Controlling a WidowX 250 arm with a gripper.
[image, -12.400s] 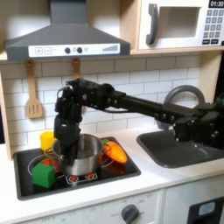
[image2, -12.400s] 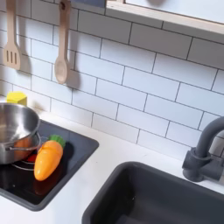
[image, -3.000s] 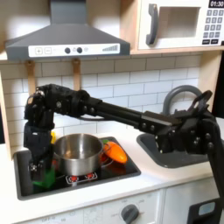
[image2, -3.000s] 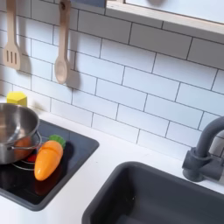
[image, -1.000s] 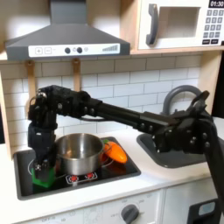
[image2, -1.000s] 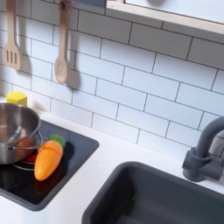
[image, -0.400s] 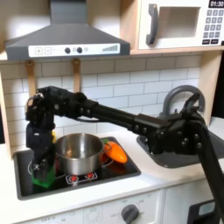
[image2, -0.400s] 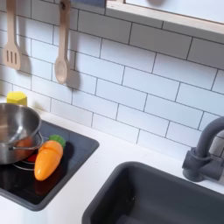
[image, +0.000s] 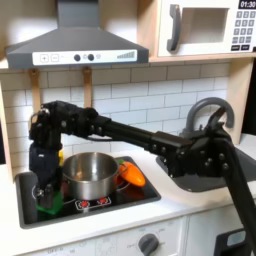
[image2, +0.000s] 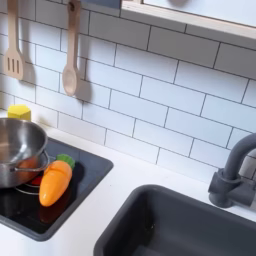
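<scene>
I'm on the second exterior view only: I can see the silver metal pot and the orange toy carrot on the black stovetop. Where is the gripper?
Observer: In the first exterior view the gripper is down over the black stovetop, on the first exterior view's left of the silver metal pot. The orange toy carrot is on the pot's other side.
Operator: Is anything under it?
Observer: A green block lies near the stovetop's front left corner, right by the gripper. I cannot tell whether the gripper is closed on it.
Operator: What's overhead there?
Observer: A grey range hood hangs above the stovetop, well clear of the arm.
</scene>
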